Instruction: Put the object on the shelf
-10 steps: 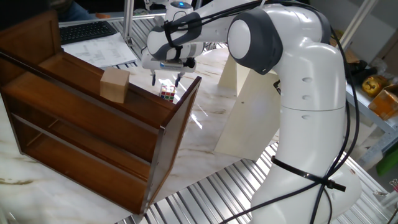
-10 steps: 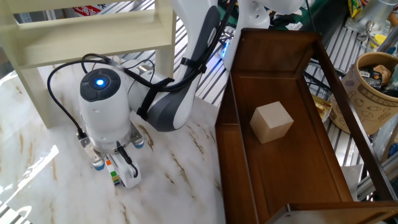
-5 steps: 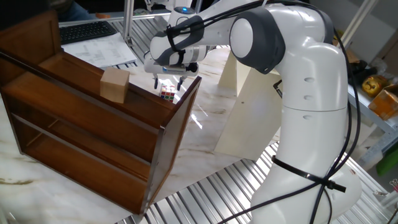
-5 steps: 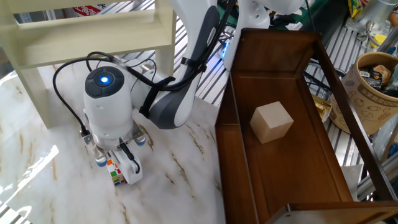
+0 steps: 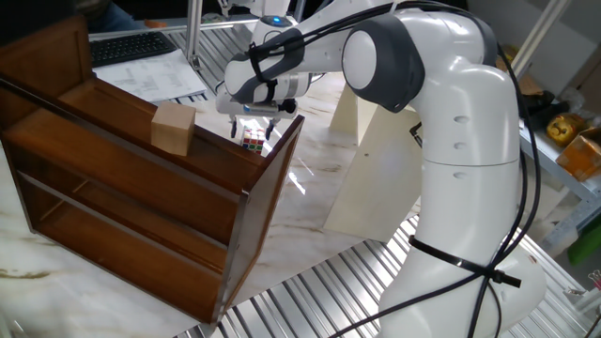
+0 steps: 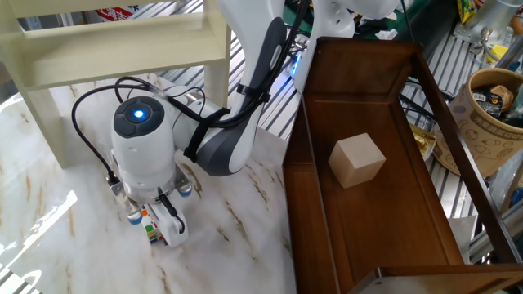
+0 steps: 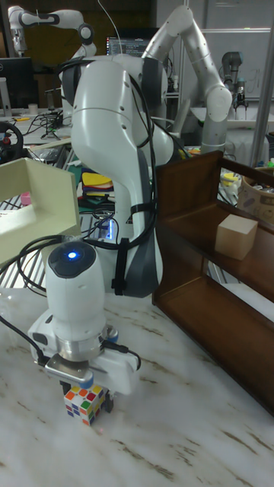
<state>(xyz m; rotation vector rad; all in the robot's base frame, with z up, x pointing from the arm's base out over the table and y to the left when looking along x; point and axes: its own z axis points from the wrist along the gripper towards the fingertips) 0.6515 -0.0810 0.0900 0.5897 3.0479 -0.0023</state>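
The object, a small cube with coloured stickers [image 7: 82,404], rests on the white marble table [image 6: 229,245]; it also shows as the cube [image 5: 254,141] behind the brown unit's end panel, and only a sliver of the cube [image 6: 149,229] peeks out under the hand. My gripper [image 7: 85,394] points straight down over it, fingers open and standing on either side of the cube. A black fingertip [image 6: 174,234] reaches down beside it. The cream shelf [image 6: 122,45] stands behind the hand, seen as the cream shelf [image 7: 34,202] at the left.
A dark brown wooden shelf unit [image 6: 368,188] lies to the right of the cube, holding a tan wooden block [image 6: 357,161]. The brown unit [image 5: 141,197] blocks part of the cube in one fixed view. A bucket of clutter [image 6: 490,106] sits at the far right.
The gripper has come down over the cube and shifted slightly. The cube has not moved.
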